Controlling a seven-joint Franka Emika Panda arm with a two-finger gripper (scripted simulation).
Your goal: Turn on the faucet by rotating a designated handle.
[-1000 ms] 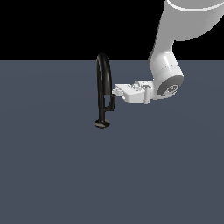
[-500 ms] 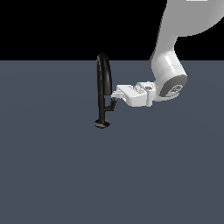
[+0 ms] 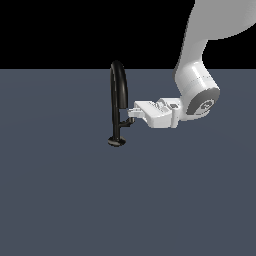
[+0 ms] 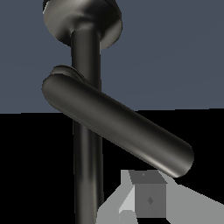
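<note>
Faucet (image 3: 118,95) is glossy black, arched, with short handle (image 3: 125,121) beside hand (image 3: 131,113), whose grip is unclear.

The floor (image 3: 75,200) is a flat, plain slate blue-grey surface that fills the lower three quarters of the exterior view. Above it, the background (image 3: 60,30) is pure black, and a straight horizontal line separates both. The light is even, without strong shadows.

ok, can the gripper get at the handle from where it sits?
Probably yes. The gripper is already level with the handle, on the exterior view's right of the faucet, with nothing between them. Actual contact can't be confirmed.
</note>
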